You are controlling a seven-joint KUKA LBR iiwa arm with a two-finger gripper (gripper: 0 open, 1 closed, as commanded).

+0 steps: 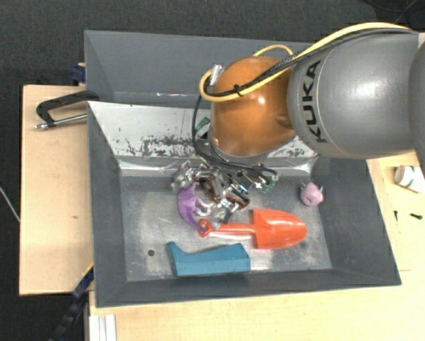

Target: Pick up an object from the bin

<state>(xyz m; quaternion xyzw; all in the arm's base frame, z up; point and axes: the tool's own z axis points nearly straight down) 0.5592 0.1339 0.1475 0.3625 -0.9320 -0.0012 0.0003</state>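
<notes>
The end effector (214, 189) hangs low at frame centre, just over a purple lumpy toy (187, 204), likely lined up to grip it. Spread or pinching, I cannot tell. An orange plastic scoop (273, 229) lies lower right

One camera looks down into the grey bin (106, 190) — close, slightly oblique — arm (369, 91) entering from right.

In the bin (102, 212), a block (209, 259) lies before the shovel (269, 229), seemingly touching.
</notes>
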